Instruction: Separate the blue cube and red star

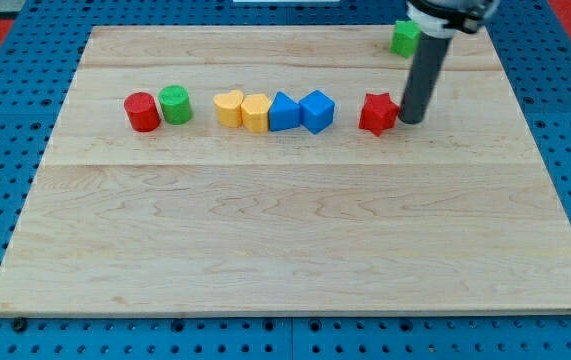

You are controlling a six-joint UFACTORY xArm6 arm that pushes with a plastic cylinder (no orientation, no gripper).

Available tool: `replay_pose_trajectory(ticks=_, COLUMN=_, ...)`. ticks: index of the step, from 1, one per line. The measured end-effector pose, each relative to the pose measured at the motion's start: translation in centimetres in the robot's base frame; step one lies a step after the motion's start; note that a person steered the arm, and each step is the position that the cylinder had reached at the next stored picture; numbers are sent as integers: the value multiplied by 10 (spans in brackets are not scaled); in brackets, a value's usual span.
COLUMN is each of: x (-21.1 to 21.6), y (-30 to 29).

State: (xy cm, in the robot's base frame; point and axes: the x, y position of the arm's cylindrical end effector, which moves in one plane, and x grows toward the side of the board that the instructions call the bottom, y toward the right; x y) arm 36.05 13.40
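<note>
The blue cube (pixel 317 110) sits on the wooden board at the right end of a row of blocks, just right of centre near the view's top. The red star (pixel 377 113) lies to its right, with a small gap between them. My tip (pixel 409 121) rests on the board right beside the red star's right side, touching or nearly touching it. The rod rises from there toward the view's top.
Left of the blue cube stand a blue triangular block (pixel 283 112), a yellow block (pixel 256 112), a yellow heart (pixel 228 107), a green cylinder (pixel 175 104) and a red cylinder (pixel 142 111). A green block (pixel 403 38) sits at the top, behind the rod.
</note>
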Motion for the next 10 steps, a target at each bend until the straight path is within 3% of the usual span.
replay_pose_trajectory(ticks=1, x=-10, y=-39)
replay_pose_trajectory(ticks=2, x=9, y=-6)
replay_pose_trajectory(ticks=4, x=38, y=-25)
replay_pose_trajectory(ticks=5, x=33, y=-65)
replay_pose_trajectory(ticks=6, x=-7, y=-94)
replay_pose_trajectory(ticks=7, x=-43, y=-78)
replay_pose_trajectory(ticks=8, x=-45, y=-48)
replay_pose_trajectory(ticks=10, x=-76, y=-132)
